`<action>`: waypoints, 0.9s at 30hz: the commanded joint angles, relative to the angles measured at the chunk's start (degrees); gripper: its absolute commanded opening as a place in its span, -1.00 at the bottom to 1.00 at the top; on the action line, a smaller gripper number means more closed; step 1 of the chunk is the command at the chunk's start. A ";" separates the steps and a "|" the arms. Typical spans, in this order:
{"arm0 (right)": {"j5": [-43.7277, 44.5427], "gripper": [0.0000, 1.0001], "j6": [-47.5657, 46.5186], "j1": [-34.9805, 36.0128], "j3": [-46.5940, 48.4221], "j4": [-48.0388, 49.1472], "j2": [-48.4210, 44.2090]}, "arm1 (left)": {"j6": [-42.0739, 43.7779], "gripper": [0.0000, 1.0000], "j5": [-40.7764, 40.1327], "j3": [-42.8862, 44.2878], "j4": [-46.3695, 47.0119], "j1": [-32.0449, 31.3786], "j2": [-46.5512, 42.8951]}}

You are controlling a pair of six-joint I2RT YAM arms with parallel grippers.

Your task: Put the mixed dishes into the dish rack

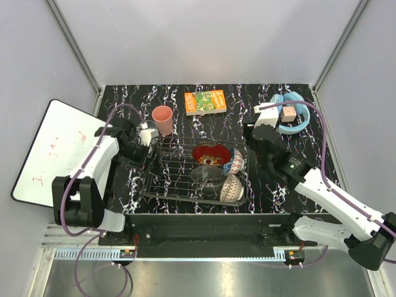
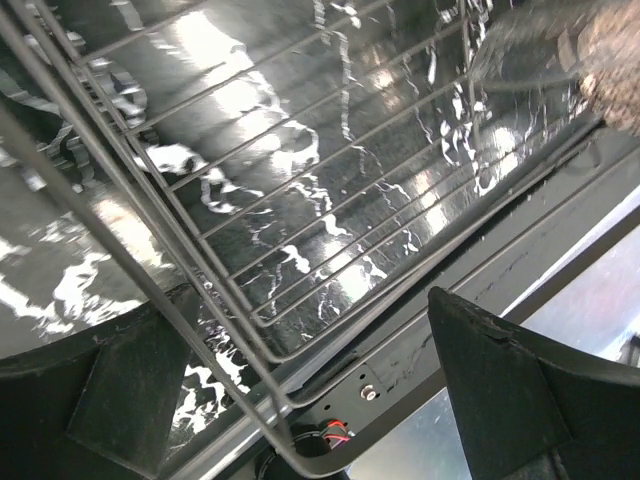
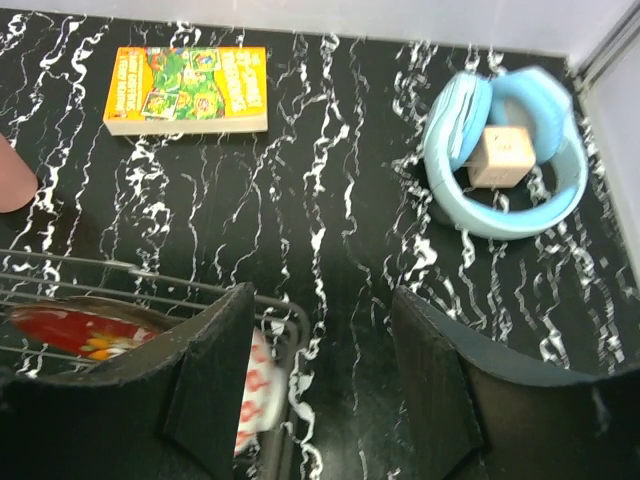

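Four dishes are seen inside the dish rack [image 1: 162, 185], all in its right half: the glossy red bowl [image 1: 207, 153] at the far side, the blue patterned bowl [image 1: 237, 161] on edge at the right end, the clear glass bowl [image 1: 207, 175] in the middle, and the beige patterned bowl [image 1: 232, 189] at the near right corner. The salmon-pink cup [image 1: 163, 119] is stood upright on the table [image 1: 260, 185] just beyond the rack's far left corner.

The left gripper's fingers are spread wide - only rack wire and table are framed between them, and nothing is gripped. The right gripper [image 3: 322, 295] is held over the table just beyond the rack's far right corner with its fingers also well apart - bare table is framed in the gap, with the blue patterned bowl partly hidden behind its left finger. The orange-green box [image 3: 185, 90] and the light-blue headphones [image 3: 455, 125] are laid at the far side of the table, well apart from the rack.
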 commanded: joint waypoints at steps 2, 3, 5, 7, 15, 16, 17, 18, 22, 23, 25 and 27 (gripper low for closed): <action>-5.47 0.29 7.54 -2.34 1.26 -3.94 0.17 | -0.38 0.98 5.49 1.36 -0.24 -6.76 1.30; -5.74 0.29 7.72 -2.60 1.44 -4.20 0.43 | 0.06 0.98 6.71 1.45 -0.68 -7.29 1.38; -6.79 0.29 8.33 -3.48 1.88 -4.82 1.05 | 0.77 0.98 8.12 1.71 -1.03 -8.78 1.29; -7.75 0.29 8.69 -3.92 1.97 -4.82 1.40 | 0.42 0.98 8.30 1.97 -1.29 -10.10 1.47; -9.34 0.27 8.52 -4.01 2.23 -5.00 2.19 | 2.26 0.98 3.92 6.27 -5.06 -8.53 0.69; -9.52 0.26 8.43 -4.01 2.49 -5.00 2.97 | 3.31 0.98 3.04 7.50 -6.03 -7.83 0.24; -9.69 0.25 8.25 -4.01 2.93 -5.00 3.42 | 3.75 0.98 1.12 10.82 -7.08 -7.39 -0.11; -9.87 0.25 8.16 -4.10 3.72 -4.91 3.86 | 3.93 0.98 -0.21 12.68 -8.57 -7.03 -0.89; -10.40 0.25 7.98 -4.01 5.57 -4.47 7.02 | 3.23 0.98 -9.08 21.12 -9.03 -5.19 -1.61; -10.05 0.24 8.42 -4.01 5.83 -4.38 7.29 | 2.53 0.98 -14.58 23.66 -8.42 -4.75 -1.34; -9.96 0.23 9.65 -4.01 6.45 -3.68 7.90 | -2.18 0.98 -22.59 26.48 -4.65 -3.87 1.02; -10.39 0.22 10.09 -4.01 7.15 -3.42 8.60 | -4.06 0.98 -30.88 31.49 -2.62 -2.99 5.31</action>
